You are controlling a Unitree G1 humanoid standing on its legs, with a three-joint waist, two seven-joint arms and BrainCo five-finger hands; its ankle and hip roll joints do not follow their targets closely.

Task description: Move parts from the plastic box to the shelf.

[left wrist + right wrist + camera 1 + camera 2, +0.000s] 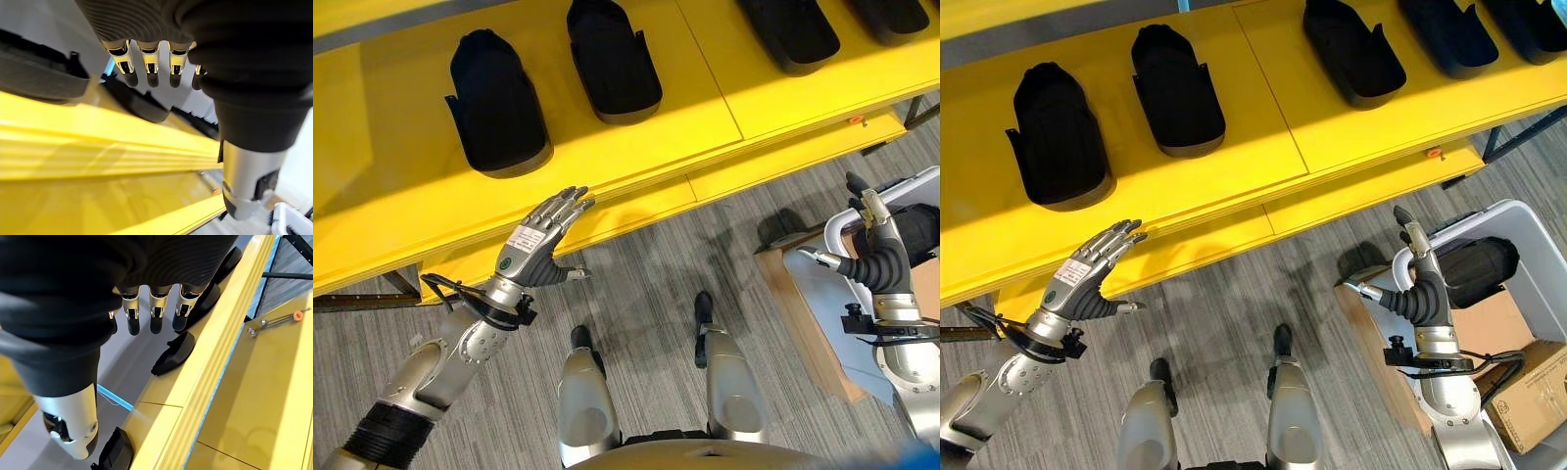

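The left hand [536, 250] has its fingers [570, 203] straight and released, empty, their tips at the front edge of the yellow shelf [636, 137]. Just beyond them two black parts [497, 103] lie on the shelf, with more further along. The right hand [1418, 284], also released and empty, hangs beside the plastic box [1538, 259], where another part [1477, 269] lies.

My left hand [536, 247] has shiny metal fingers and a matt ribbed rubbery cover. The yellow shelf [636, 137] looks smooth and glossy. The black parts [499, 103] on it are matt plastic. The box [1538, 255] is smooth pale plastic; the floor [646, 264] is rough grey carpet.
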